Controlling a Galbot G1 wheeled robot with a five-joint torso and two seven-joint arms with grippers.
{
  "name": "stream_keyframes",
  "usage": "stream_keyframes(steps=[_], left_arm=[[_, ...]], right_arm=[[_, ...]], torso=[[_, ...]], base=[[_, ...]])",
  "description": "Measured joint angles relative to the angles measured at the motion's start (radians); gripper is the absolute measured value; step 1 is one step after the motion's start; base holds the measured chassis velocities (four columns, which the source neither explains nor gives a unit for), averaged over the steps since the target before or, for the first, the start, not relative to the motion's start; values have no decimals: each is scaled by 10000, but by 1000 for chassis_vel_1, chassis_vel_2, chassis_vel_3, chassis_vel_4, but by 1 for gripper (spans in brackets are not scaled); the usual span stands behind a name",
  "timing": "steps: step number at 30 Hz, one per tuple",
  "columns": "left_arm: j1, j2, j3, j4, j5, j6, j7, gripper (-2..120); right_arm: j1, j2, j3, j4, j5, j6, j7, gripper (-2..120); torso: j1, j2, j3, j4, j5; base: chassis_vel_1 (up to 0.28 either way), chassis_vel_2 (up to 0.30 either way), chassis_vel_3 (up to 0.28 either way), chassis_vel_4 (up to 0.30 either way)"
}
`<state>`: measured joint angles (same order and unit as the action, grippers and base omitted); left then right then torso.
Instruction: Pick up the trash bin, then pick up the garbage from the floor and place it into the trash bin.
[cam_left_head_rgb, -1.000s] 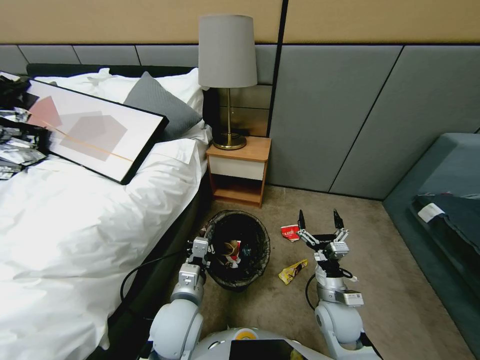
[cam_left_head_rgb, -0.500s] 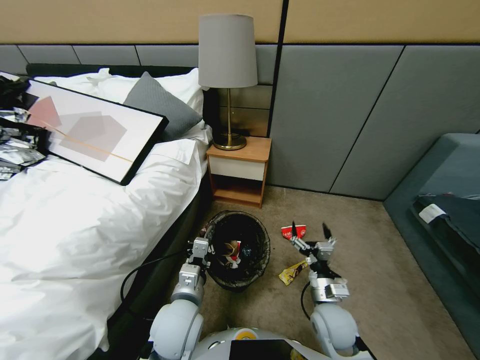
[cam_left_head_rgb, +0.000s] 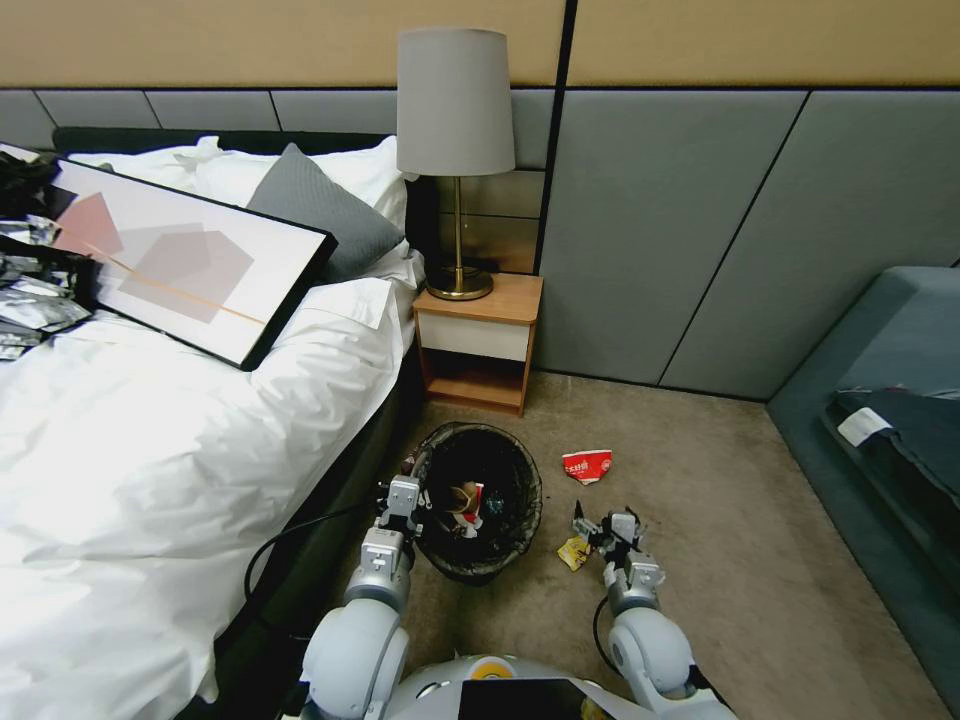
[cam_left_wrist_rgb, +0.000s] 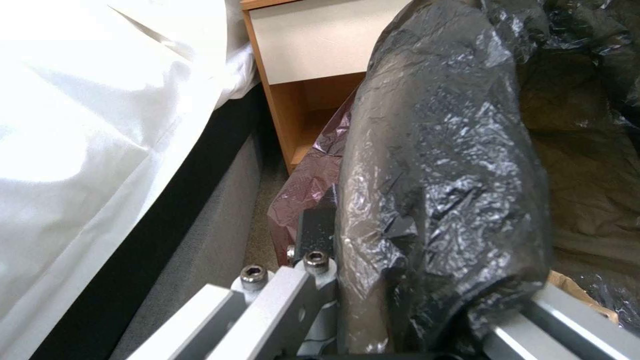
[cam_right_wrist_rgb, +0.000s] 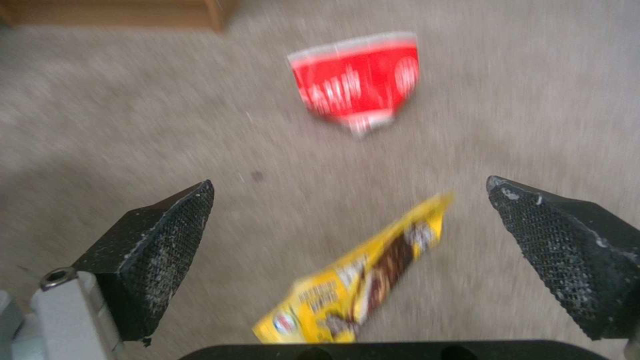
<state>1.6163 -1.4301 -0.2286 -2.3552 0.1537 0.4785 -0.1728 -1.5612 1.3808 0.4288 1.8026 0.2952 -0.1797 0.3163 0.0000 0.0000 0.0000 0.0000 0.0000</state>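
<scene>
Lying between wide right jaws (cam_right_wrist_rgb: 347, 235): yellow wrapper (cam_right_wrist_rgb: 360, 280); left jaws clamp trash bin (cam_left_head_rgb: 480, 500) rim.

The trash bin (cam_left_head_rgb: 480, 515) is gripped at its rim by the left end effector (cam_left_head_rgb: 403, 497). The right end effector (cam_left_head_rgb: 603, 527) is held spread over a yellow wrapper (cam_left_head_rgb: 573, 551); a red wrapper (cam_left_head_rgb: 588, 465) is seen beyond.

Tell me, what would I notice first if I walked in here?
Probably the big white bed with a framed picture lying on it. Beside the bed, the left gripper clamps the rim of the trash bin. The open right gripper hangs over a yellow wrapper, with a red wrapper farther off on the carpet.
</scene>
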Motion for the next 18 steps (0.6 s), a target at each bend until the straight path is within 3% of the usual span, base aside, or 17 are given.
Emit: stream_keyframes(steps=[6,18], left_arm=[[25,19,33,-17,48,-5,4,1],[98,16,72,-24,169,-45,24,1]], right_arm=[[259,125,141,-720,877,-58,-11,100],[1105,273,232,-2639,1265,-124,-95,100]], torso=[[0,1,0,0,-1],[0,0,0,0,0]], base=[[0,0,0,0],[0,0,0,0]])
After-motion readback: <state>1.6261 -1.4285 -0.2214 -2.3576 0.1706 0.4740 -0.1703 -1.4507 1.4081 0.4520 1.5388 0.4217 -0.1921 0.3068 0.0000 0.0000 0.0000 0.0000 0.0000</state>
